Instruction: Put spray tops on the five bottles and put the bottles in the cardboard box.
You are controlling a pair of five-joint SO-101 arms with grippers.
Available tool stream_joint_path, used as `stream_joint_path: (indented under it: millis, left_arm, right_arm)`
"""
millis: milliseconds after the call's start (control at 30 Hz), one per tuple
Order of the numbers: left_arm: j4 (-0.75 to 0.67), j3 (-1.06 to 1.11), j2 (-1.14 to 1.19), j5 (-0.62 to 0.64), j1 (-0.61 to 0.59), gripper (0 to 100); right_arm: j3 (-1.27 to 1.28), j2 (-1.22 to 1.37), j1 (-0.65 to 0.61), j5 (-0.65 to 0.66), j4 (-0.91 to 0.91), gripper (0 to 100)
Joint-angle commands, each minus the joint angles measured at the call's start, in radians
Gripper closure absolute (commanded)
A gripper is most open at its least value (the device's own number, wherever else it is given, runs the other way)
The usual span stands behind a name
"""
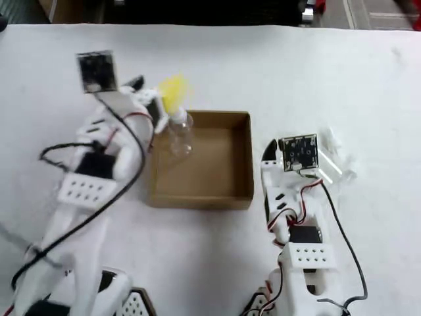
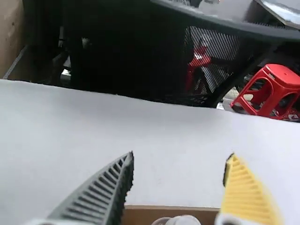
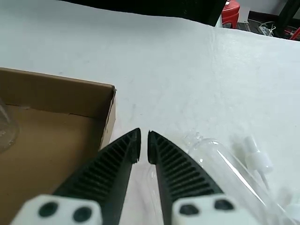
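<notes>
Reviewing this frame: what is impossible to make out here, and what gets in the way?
- Whether the left pincer grips the bottle: left wrist view's lower edge cuts the bottle off; in the high view the left arm covers the contact.
- Whether that bottle is capped: its neck merges with the pincer behind it in the high view.
- Count of the loose bottles beside the cardboard box: clear on white, partly under the right arm's camera.

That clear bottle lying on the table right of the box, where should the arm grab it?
Probably around the middle of the bottle, coming down from above, jaws closing across its width. It lies on its side, so the long round wall faces up; a spray top lies close beside it, crowding a sideways approach.
</notes>
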Motion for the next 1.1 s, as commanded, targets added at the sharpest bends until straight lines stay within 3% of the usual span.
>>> stream_joint_path:
  millis: [0,133,267,333,567,833,1067]
  left_arm:
    - [0.227,-0.123,-0.234,-0.071,-0.038,71]
    - [0.348,-0.133,-0.424,-0.296,-0.113,77]
    - [0.445,-0.123,-0.529,-0.684,-0.189,98]
    - [0.499,-0.126,-0.526,-0.773,-0.22,96]
    - [0.512,-0.161,-0.341,-0.557,-0.409,94]
    - [0.669,-0.405,0.34,-0.537,-0.348,94]
    - [0.842,-0.772,0.829,-0.259,-0.354,90]
  right_arm:
    - [-0.014,-0.01,0.004,0.002,-0.021,98.1]
    - [-0.014,-0.01,0.004,0.002,-0.021,98.1]
    - [-0.012,-0.01,0.004,0.002,-0.021,98.1]
    - [-0.011,-0.01,0.004,0.002,-0.021,98.1]
    - [-0.009,-0.01,0.01,0.002,-0.021,98.1]
    - [-0.009,-0.01,0.012,0.002,-0.019,98.1]
    - [-0.009,-0.01,0.01,0.002,-0.019,98.1]
